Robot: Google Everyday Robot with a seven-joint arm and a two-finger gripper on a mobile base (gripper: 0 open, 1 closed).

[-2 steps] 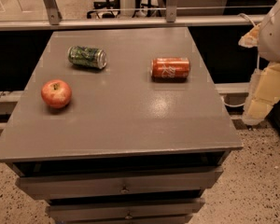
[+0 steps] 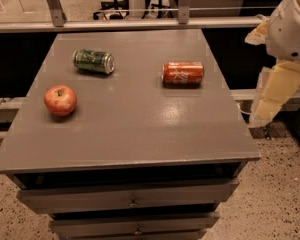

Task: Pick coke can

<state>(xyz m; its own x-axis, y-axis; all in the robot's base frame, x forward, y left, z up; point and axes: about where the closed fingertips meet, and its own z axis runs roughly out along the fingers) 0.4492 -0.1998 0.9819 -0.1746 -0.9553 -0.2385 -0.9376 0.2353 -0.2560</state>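
The coke can (image 2: 183, 74), red-orange with white script, lies on its side on the right half of the grey table top (image 2: 135, 129). My gripper (image 2: 271, 98) hangs off the table's right edge, below the white arm (image 2: 291, 28). It is cream-coloured and points down. It is to the right of the can, well apart from it, and holds nothing that I can see.
A green patterned can (image 2: 93, 61) lies on its side at the back left. A red apple (image 2: 60, 100) sits at the left. The table has drawers (image 2: 132, 202) in its front. A metal rail (image 2: 140, 24) runs behind it.
The arm and gripper have shifted slightly to the left, towards the table edge. The cans and the apple have not moved.
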